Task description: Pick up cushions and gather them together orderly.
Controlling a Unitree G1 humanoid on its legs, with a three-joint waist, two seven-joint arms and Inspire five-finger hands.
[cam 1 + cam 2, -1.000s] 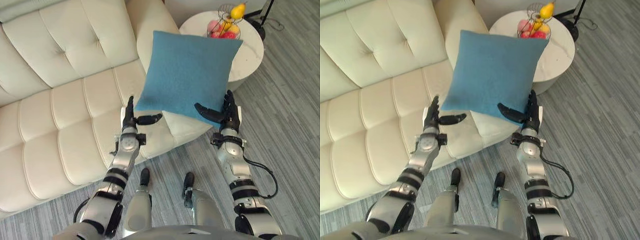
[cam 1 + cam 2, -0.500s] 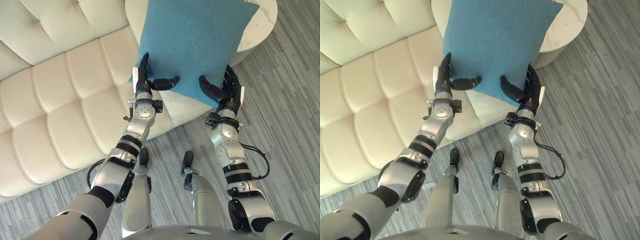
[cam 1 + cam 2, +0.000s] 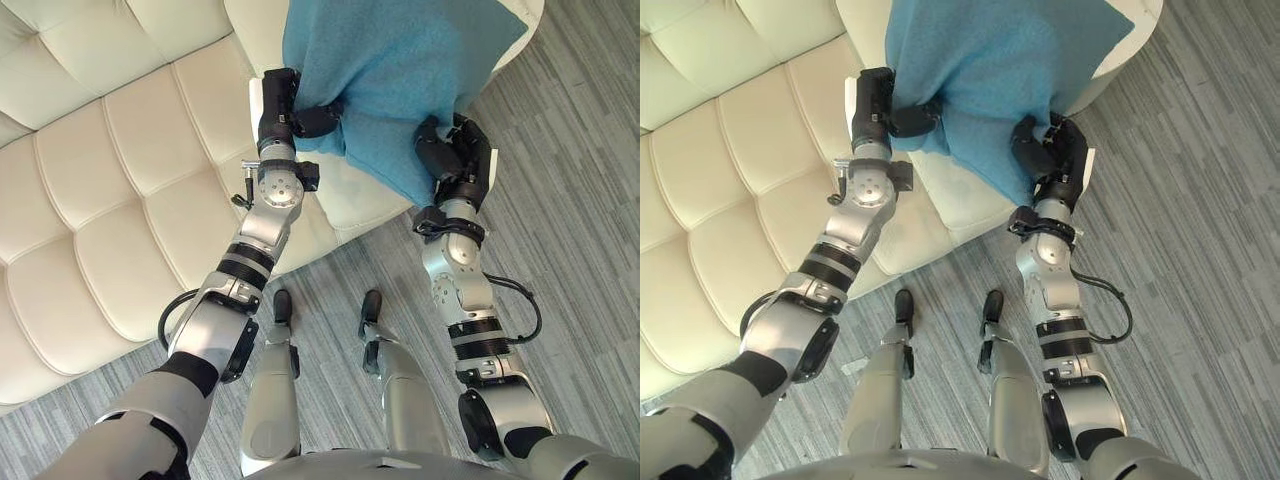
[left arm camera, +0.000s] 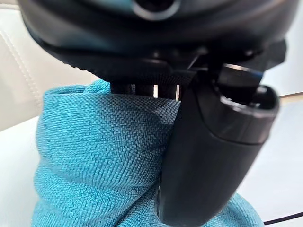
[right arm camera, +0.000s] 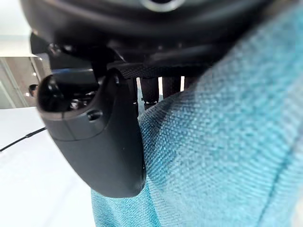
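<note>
currently, left robot hand (image 3: 281,103) and right robot hand (image 3: 458,155) each pinch teal woven cushion (image 3: 400,65), held over cream tufted leather sofa (image 3: 120,160); grey striped carpet (image 3: 580,210) below.

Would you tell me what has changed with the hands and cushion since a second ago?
Both hands closed: the left hand and right hand, open against the lower corners of the blue cushion before, now pinch its bunched cloth between thumb and fingers. It stays held between them over the cream sofa.
</note>
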